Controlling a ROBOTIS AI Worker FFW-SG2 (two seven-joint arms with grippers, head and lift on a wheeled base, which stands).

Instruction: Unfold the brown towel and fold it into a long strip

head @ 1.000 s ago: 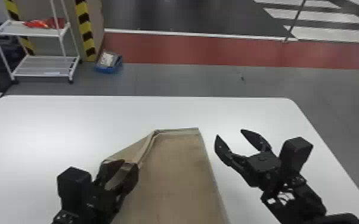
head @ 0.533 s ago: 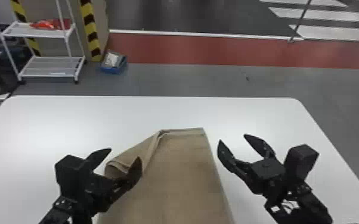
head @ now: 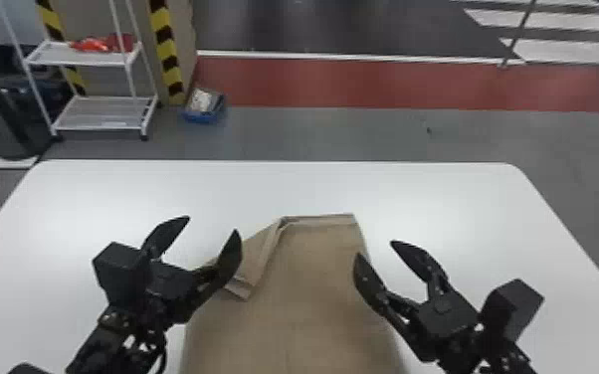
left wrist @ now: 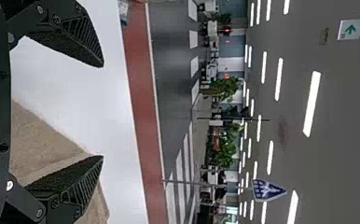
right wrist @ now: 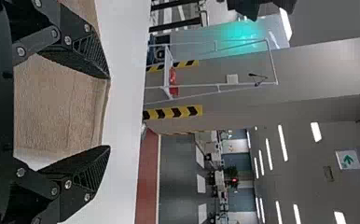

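- Two grippers flank the far part of the brown towel (head: 298, 308): the left gripper (head: 211, 225) at its left side, the right gripper (head: 375, 248) at its right side.
- The left one's black fingers stand wide apart, one of them in front of the towel's slanting left edge in the head view; whether it touches the cloth I cannot tell.
- The right one's fingers are also spread, one at the towel's right edge, the other farther right of the cloth.
- The towel lies on the white table (head: 438, 194), its long body running toward the robot, with a loose flap (head: 261, 253) turned at its far left part.
- Beyond the towel, past the table, a red floor strip (head: 363, 82) runs crosswise.
- Well beyond the towel to the left are a blue bin (head: 203, 117) and a white rack (head: 77, 57), which holds something red (head: 94, 45).
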